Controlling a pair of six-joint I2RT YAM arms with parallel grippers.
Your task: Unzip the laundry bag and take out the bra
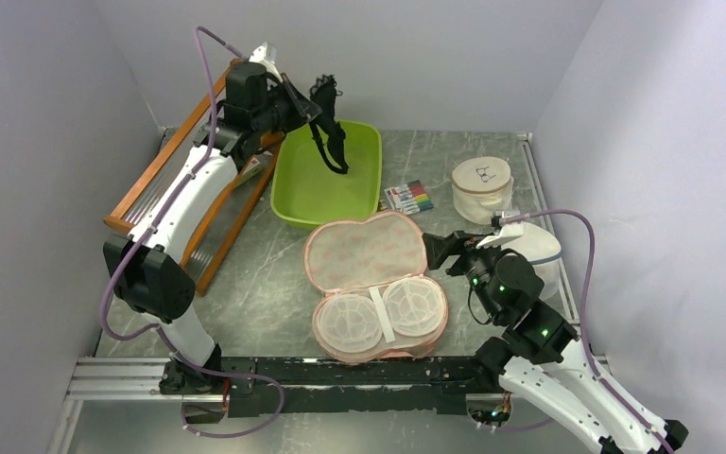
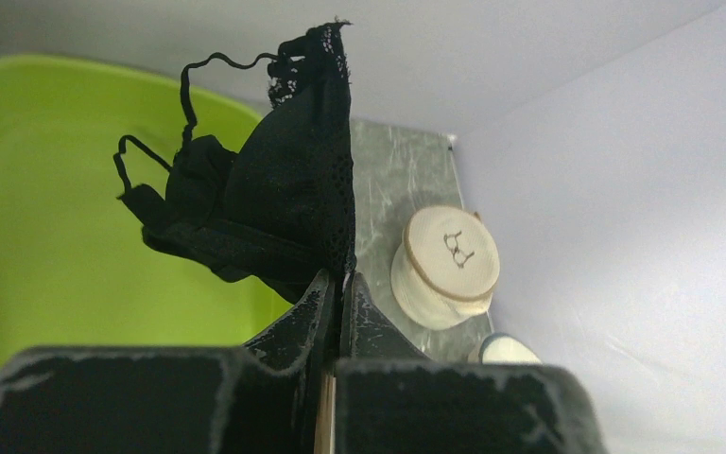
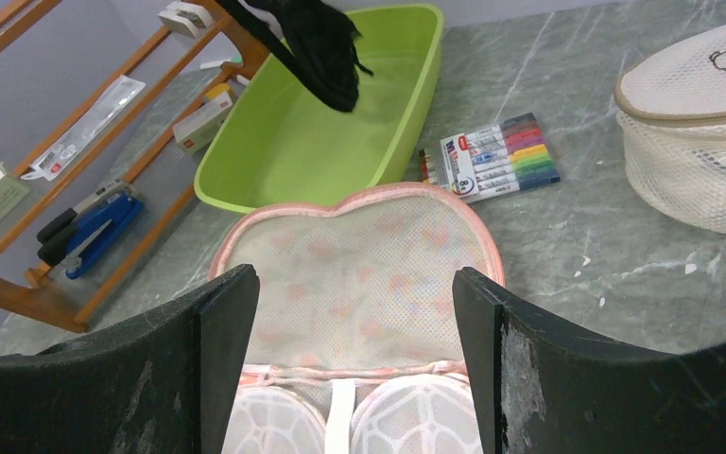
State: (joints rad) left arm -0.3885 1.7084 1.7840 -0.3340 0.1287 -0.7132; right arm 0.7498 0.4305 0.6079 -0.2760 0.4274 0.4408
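1. Table (image 1: 274, 274): carries the whole scene; would catch the garment if let go beyond the green bin (image 1: 336, 199).
2. Laundry bag (image 1: 369, 255): lies unzipped and splayed flat just in front of the green bin, mesh cups upward, no garment inside. Could be nudged or dragged by a careless dip from the arm beside it.
3. Bra (image 1: 333, 142): hangs limp in the air over the green bin, clear of the bag, thin straps trailing down toward the bin's floor. Held only by one lace edge, so may slip out early. May also snag a strap on the bin's rim, or cling to a finger on release and get carried off.
4. Left claw (image 2: 341, 279): pinched together on the lace edge, raised above the green bin. Needs a clean parting; likely to keep the lace hooked if opened only a little.
5. Right claw (image 3: 354, 279): spread wide, holding nothing, raised in front of the green bin at the bag's right side. Not touching the bag.
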